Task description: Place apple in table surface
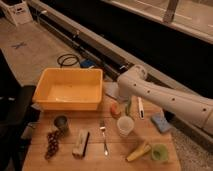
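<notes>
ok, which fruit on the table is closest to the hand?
The small round orange-red apple, right beside the hand behind the white cup. The yellow banana and dark grape bunch lie farther off.

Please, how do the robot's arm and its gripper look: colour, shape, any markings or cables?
The arm is white: a thick rounded tube with a bulging joint, and small dark dots along its side. No loose cables show on it. The gripper, low beside the apple over the table surface, looks pale and narrow.
</notes>
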`<state>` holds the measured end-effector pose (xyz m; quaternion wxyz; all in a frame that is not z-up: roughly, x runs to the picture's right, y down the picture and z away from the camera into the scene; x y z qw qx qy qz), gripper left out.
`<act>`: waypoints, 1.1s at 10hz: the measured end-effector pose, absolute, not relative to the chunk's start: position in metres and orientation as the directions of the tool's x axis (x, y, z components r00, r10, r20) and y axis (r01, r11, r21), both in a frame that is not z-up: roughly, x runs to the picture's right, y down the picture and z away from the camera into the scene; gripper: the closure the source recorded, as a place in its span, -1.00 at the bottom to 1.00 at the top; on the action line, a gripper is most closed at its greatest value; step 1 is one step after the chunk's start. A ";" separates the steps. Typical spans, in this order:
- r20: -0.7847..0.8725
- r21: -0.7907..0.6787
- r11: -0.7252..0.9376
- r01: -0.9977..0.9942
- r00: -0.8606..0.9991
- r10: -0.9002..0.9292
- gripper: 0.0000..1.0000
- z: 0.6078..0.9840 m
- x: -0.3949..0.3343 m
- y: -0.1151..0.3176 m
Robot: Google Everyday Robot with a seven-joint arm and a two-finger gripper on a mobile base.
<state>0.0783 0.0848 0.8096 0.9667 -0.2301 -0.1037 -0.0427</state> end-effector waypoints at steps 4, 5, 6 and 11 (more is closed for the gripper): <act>0.271 -0.503 0.856 0.123 0.962 0.021 -0.30 0.833 0.070 0.108; 0.284 -0.516 0.846 0.133 0.959 0.022 -0.30 0.836 0.063 0.112; 0.295 -0.524 0.839 0.146 0.955 0.017 -0.30 0.840 0.057 0.115; 0.298 -0.538 0.828 0.159 0.954 0.011 -0.30 0.869 0.065 0.125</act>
